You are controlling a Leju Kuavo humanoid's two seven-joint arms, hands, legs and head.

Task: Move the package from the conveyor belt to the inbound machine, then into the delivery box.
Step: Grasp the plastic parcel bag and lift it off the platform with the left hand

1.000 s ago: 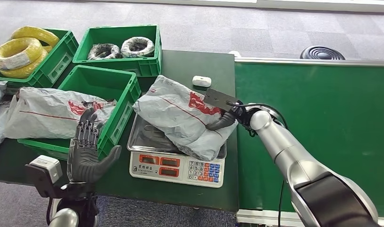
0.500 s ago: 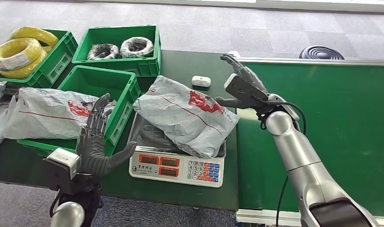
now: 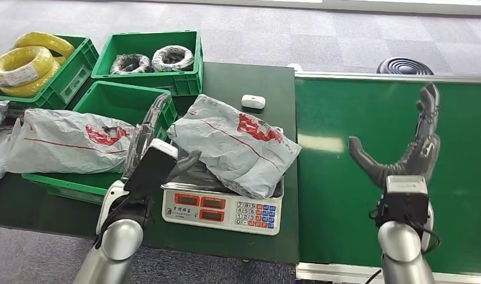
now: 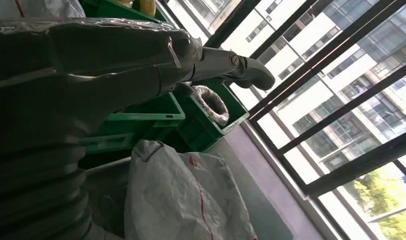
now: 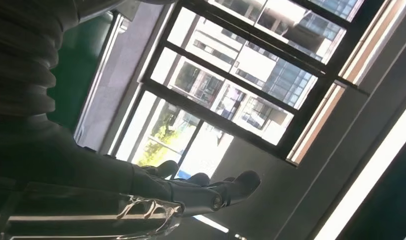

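Both hands hold nothing. Robot's left hand (image 3: pixel 148 148) reaches forward between the near green plastic crate (image 3: pixel 126 105) and the scale, its fingers straight and apart, its tips at the crate's right rim and its thumb close against the grey plastic mailer package with red print (image 3: pixel 235 142), though contact cannot be told from the head view. From the left wrist view the same hand (image 4: pixel 141 65) stretches out past the package (image 4: pixel 186 200), with green crates beyond its fingertips. That package lies tilted across the steel pan of the white electronic scale with orange displays and a keypad (image 3: pixel 223 207), overhanging the pan toward three o'clock, near the edge of the green conveyor belt (image 3: pixel 356 112) but off it. Robot's right hand (image 3: pixel 406 151) is raised upright over the belt at about four o'clock of the package, well apart from it, palm turned toward the scale, thumb pointing out to nine o'clock and fingers spread; the right wrist view shows its fingers (image 5: pixel 230 187) extended against a window. A second grey mailer bag with red print (image 3: pixel 66 142) lies across the near crate at nine o'clock. At eleven o'clock a far green crate (image 3: pixel 167 77) carries two wrapped coils, and further toward ten o'clock another crate (image 3: pixel 72 74) carries yellow cable coils (image 3: pixel 25 65). A small white box (image 3: pixel 252 101) lies on the dark table at twelve o'clock of the package.
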